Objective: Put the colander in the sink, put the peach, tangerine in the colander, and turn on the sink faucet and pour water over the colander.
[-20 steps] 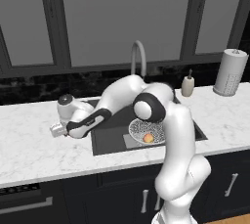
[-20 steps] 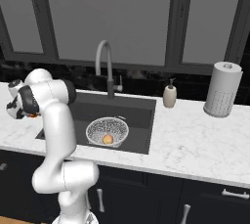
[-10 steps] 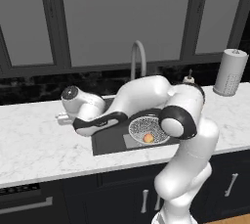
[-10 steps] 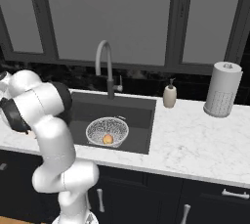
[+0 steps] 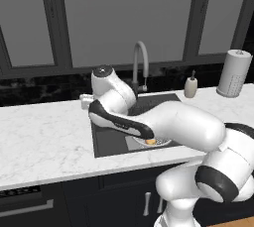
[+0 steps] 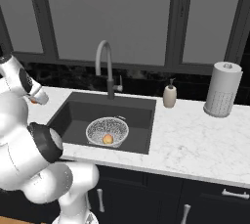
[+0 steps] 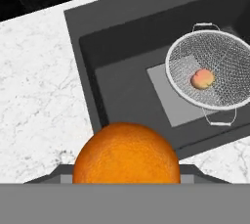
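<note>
No brand, label or writing can be read on any item.

Surroundings: a white paper-towel roll (image 6: 222,89) stands upright at the right of the right base view, on the white marble counter (image 6: 195,145). A soap dispenser (image 6: 169,96) stands just beside the upper right corner of the sink (image 6: 73,113). The sink faucet (image 6: 104,66) rises behind the sink, upper centre of that frame, its spout arched over the basin. In the left base view the arm crosses the front of the sink and covers most of the colander (image 5: 163,143).

Task items: the colander sits on the sink floor, lower centre of the right base view, partly over the lighter square. The peach (image 6: 108,139) lies inside it.

Tool: in the hand view the tangerine (image 7: 126,153) sits at bottom centre, held between the jaws of the gripper (image 7: 126,171); the fingertips themselves show on either side of the fruit. The tangerine is above the counter near the sink's left rim; the colander lies at the upper right of that frame, well apart from it
</note>
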